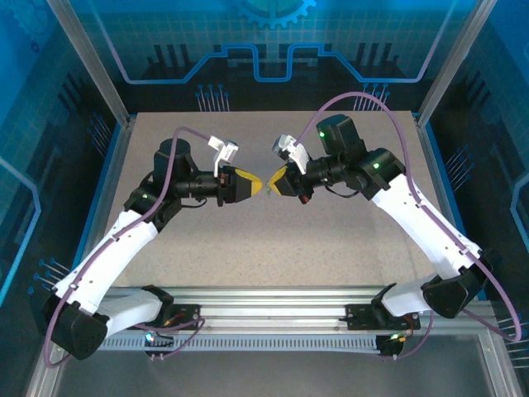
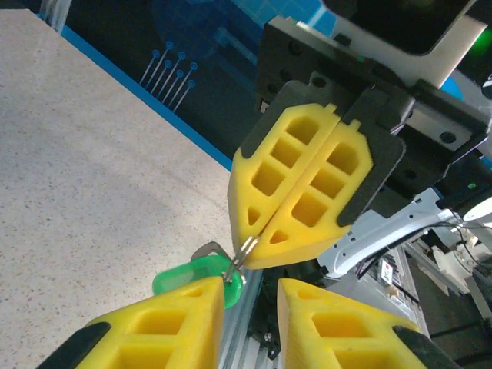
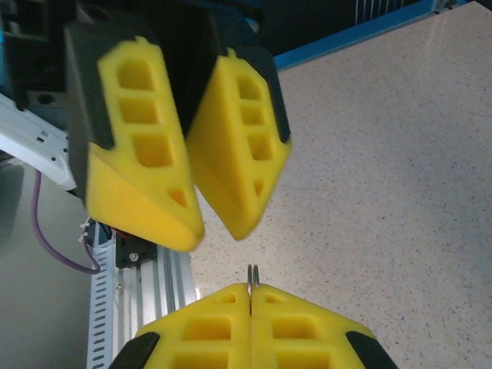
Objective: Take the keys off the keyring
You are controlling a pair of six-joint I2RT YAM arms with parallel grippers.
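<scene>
My two grippers meet tip to tip above the middle of the table. The right gripper (image 1: 275, 179) (image 3: 251, 290) is shut on the thin metal keyring (image 3: 251, 275) (image 2: 244, 252), whose edge sticks out from between its yellow pads. From the ring hangs a green-headed key (image 2: 188, 274), with a bit of grey metal (image 2: 209, 250) behind it. My left gripper (image 1: 250, 186) (image 2: 250, 296) is open, its fingers a small gap apart just under the ring. One left finger (image 2: 154, 327) covers part of the green head, and another part sits between the left fingers.
The speckled tabletop (image 1: 331, 240) lies below both grippers. An aluminium rail (image 1: 273, 295) runs along the near edge by the arm bases. Blue-lit transparent walls (image 1: 273, 50) and frame posts enclose the back and sides.
</scene>
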